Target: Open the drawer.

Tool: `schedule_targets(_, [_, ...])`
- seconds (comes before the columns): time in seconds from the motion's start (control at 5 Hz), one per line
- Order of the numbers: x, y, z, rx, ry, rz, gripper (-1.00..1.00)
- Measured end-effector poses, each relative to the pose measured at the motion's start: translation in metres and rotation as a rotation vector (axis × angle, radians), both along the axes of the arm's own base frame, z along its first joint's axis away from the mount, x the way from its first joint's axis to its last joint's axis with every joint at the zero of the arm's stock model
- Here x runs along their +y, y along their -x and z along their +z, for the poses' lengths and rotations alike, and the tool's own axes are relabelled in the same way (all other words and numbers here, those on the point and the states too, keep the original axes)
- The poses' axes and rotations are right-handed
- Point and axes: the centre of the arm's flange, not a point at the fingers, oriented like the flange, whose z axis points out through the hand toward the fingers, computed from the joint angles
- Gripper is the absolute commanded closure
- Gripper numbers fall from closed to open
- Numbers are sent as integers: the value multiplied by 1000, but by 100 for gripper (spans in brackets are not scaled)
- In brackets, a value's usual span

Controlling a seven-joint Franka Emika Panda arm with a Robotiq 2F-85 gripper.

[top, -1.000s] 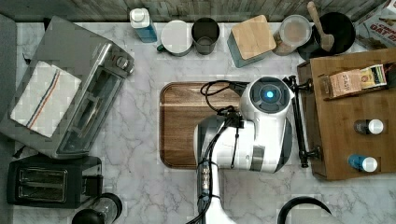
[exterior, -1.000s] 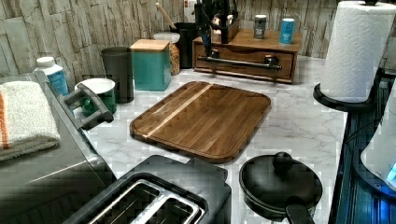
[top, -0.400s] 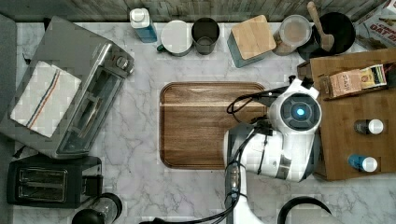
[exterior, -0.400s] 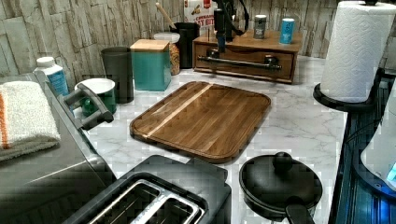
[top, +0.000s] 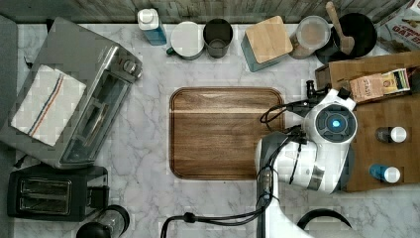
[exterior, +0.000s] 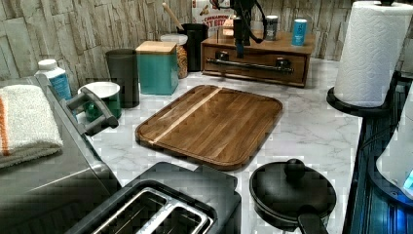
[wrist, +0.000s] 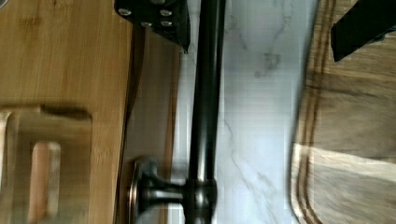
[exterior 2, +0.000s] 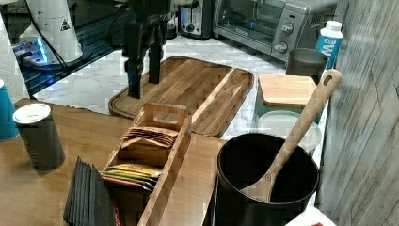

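The drawer sits at the back of the marble counter, under the flat wooden cabinet top, and looks shut. Its long black bar handle runs across the front. The gripper hangs just above the handle with its fingers spread apart (one on each side of the bar). The wooden tray lies nearby.

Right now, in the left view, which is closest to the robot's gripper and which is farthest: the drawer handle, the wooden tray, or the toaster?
From the gripper, nearest first:
1. The drawer handle, just below the gripper, on the drawer front.
2. The wooden tray, mid-counter, nearer the camera.
3. The toaster, at the left view's bottom edge.
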Motion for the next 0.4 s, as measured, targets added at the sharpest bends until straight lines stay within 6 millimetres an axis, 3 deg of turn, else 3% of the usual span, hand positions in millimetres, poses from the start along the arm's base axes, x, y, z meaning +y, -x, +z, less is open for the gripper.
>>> schedule_targets(0.4, [-18, -4, -26, -75, 24, -4, -100])
